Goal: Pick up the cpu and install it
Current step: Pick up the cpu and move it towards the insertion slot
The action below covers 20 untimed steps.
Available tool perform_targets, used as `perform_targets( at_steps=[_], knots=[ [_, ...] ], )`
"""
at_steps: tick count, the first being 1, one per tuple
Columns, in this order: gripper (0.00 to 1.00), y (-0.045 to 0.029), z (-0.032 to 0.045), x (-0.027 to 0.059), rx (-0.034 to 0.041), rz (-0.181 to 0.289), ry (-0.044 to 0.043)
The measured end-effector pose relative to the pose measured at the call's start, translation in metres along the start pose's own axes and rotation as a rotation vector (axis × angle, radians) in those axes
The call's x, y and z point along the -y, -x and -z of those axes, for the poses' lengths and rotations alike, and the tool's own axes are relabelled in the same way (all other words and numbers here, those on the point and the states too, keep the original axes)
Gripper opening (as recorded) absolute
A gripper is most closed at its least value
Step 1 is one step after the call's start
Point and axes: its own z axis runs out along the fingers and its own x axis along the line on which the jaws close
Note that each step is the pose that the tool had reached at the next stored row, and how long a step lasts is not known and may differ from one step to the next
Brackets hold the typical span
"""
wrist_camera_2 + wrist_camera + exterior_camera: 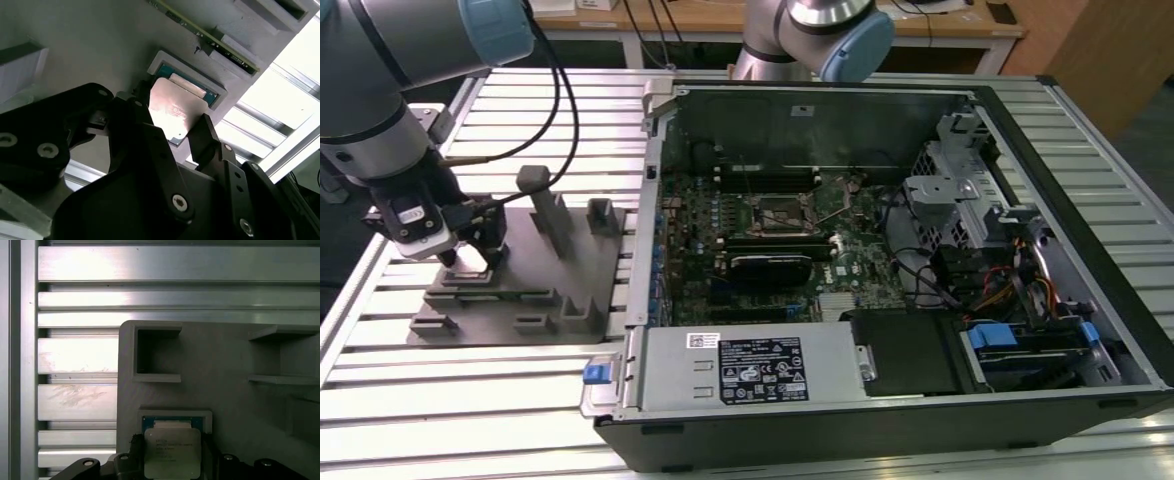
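Note:
The cpu, a small square chip with a silvery top, lies at its pale-rimmed holder on the grey fixture plate at the exterior view's left. My gripper is low over that holder. In both wrist views its black fingers press against two opposite sides of the cpu, so the gripper is shut on it. Whether the chip is off its seat I cannot tell. The square socket sits in the middle of the motherboard inside the open computer case.
Grey plastic blocks and posts stand on the fixture plate around the gripper. A long green module lies in a slot in front of the holder. A second robot arm rises behind the case. Slatted aluminium table surrounds everything.

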Motion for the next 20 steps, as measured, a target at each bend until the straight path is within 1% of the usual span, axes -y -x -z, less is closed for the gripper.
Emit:
perform_targets(
  at_steps=[7, 8, 19, 20],
  knots=[
    [0.55, 0.0000, -0.0002, 0.0000, 0.0002, 0.000, 0.0001],
    [0.62, 0.0000, -0.0002, 0.0000, 0.0001, 0.000, 0.0001],
    [0.62, 0.0000, 0.0014, -0.0001, 0.0001, 0.000, 0.0001],
    [0.60, 0.0000, 0.0015, 0.0000, 0.0000, 0.000, 0.0000]
  ],
)
